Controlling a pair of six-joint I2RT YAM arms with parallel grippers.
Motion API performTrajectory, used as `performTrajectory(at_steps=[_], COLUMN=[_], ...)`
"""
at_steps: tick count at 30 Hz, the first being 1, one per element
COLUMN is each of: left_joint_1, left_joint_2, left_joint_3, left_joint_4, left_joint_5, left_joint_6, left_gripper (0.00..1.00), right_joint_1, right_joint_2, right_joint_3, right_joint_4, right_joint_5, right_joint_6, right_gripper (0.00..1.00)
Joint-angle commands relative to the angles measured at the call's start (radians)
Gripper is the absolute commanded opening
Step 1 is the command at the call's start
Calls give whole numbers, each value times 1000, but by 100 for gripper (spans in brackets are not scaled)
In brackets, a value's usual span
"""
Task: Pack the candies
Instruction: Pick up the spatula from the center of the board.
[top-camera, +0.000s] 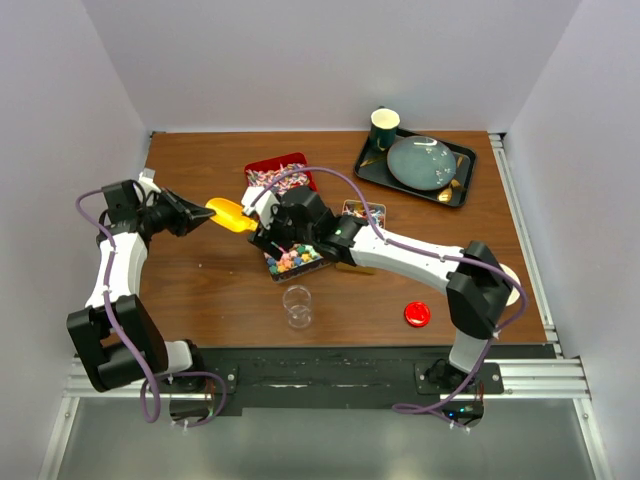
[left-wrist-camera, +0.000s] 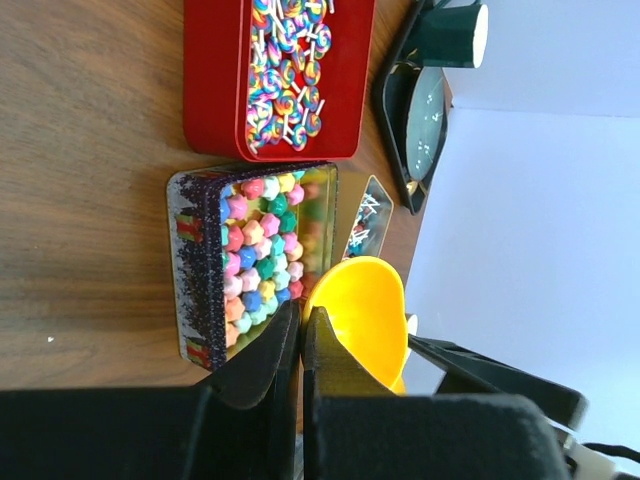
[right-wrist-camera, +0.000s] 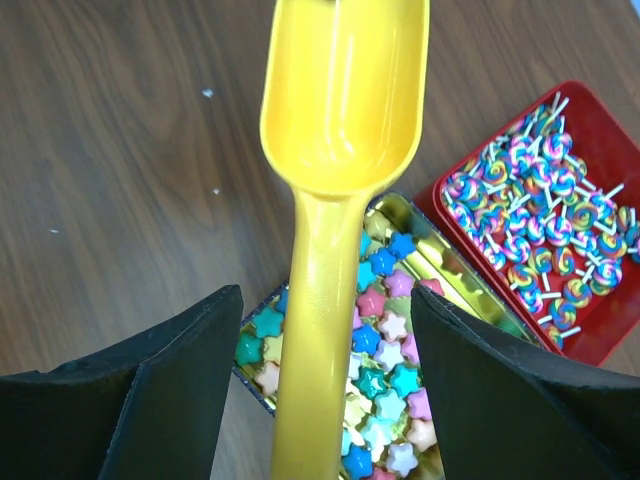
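A yellow scoop (top-camera: 228, 213) hangs over the table's middle left. My left gripper (left-wrist-camera: 301, 312) is shut on the rim of its bowl (left-wrist-camera: 365, 310). The scoop's handle (right-wrist-camera: 320, 330) runs between the fingers of my right gripper (right-wrist-camera: 325, 295), which stands open with a gap on each side. Below it lies a gold tin (right-wrist-camera: 455, 270) of star-shaped candies (right-wrist-camera: 385, 350), also visible in the overhead view (top-camera: 293, 260). A red tray (left-wrist-camera: 215, 80) of swirl lollipops (right-wrist-camera: 545, 210) sits just beyond the tin. A smaller tin of wrapped candies (top-camera: 363, 211) lies to the right.
A clear glass jar (top-camera: 297, 305) stands near the front edge, with a red round lid (top-camera: 417, 314) to its right. A black tray (top-camera: 462, 195) at the back right holds a plate (top-camera: 420, 163) and a dark cup (top-camera: 384, 126). White walls enclose the table.
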Motion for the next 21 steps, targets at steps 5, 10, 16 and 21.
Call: performTrajectory(at_steps=[5,10,16,21], left_joint_1=[13,14,14,17], left_joint_2=[-3,2,16,14], left_joint_3=[13,0,-9,14], left_joint_4=[52,65,95,126], left_joint_5=[67,77,93,80], left_joint_6=[-43,-52,-65,42], left_gripper=[0,0,0,50], right_joint_1=[3,3,3,-35], right_joint_2=[-13,-4,1,-37], right_joint_3=[35,37,38,61], right_joint_4=[48,46,45,-38], right_joint_5=[45,50,47,52], right_joint_6=[-12,-18,-31,-64], right_gripper=[65,55,30,0])
